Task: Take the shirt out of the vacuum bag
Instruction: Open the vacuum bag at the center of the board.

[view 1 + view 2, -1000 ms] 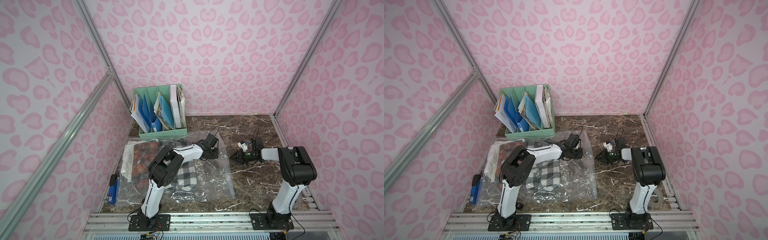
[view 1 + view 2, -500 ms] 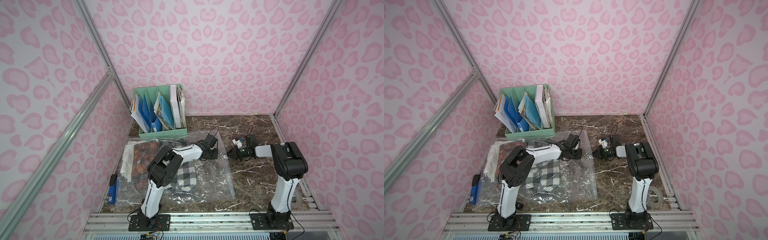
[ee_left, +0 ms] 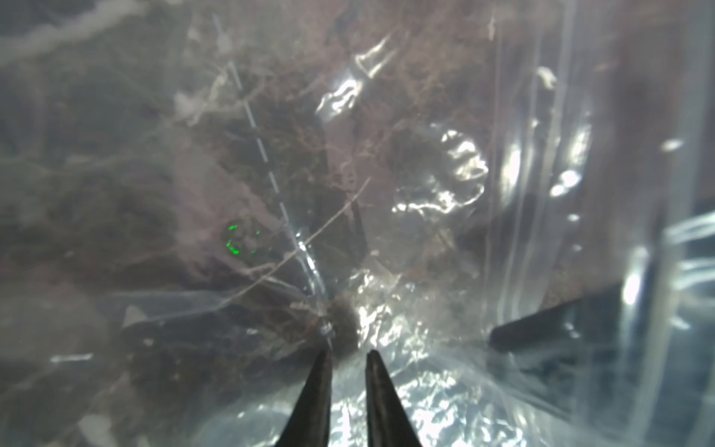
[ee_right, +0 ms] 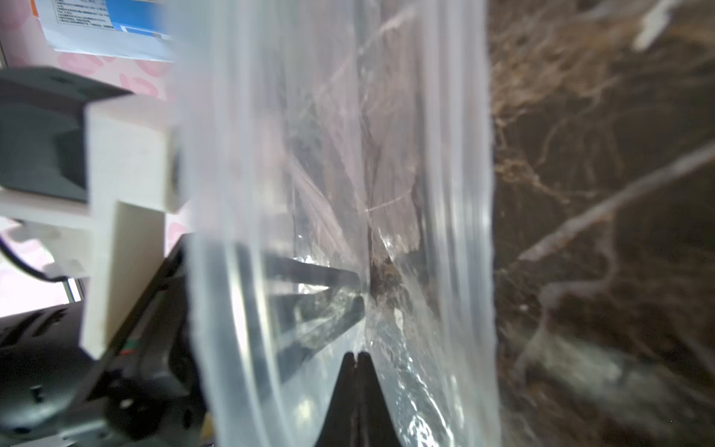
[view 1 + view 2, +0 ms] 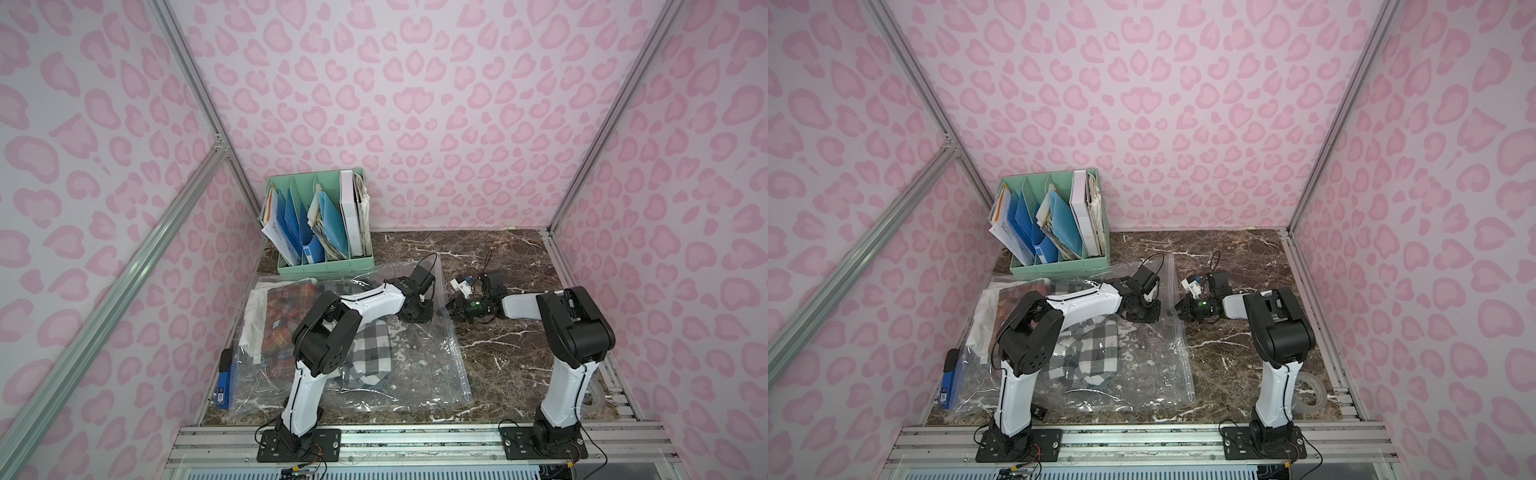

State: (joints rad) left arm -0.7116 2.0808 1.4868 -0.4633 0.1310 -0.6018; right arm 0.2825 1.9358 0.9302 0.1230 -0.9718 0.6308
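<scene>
- In a top view, I see the vacuum bag (image 5: 415, 365) lying flat on the marble tabletop (image 5: 515, 349), in front of the green file organiser (image 5: 328, 266). The checked shirt (image 5: 372, 349) is inside it, partly under the left arm.
- In a top view, the left gripper (image 5: 1148, 313) points down onto the bag's far part. The right gripper (image 5: 1177, 309) lies low at the bag's zip strip (image 5: 1183, 353). The two grippers are just beside each other.
- On the left wrist camera, the left gripper (image 3: 348, 354) has its jaws a little apart, and its tips meet crinkled clear film. I cannot tell whether any film sits between them.
- On the right wrist camera, the right gripper (image 4: 354, 354) has its tips pressed together against the bag's film, beside the zip strip (image 4: 460, 193). I cannot tell whether any film is caught. Through the plastic I make out the left gripper's fingers (image 4: 321, 273), which are spread apart. Bare tabletop (image 4: 599, 232) lies beyond the strip.
</scene>
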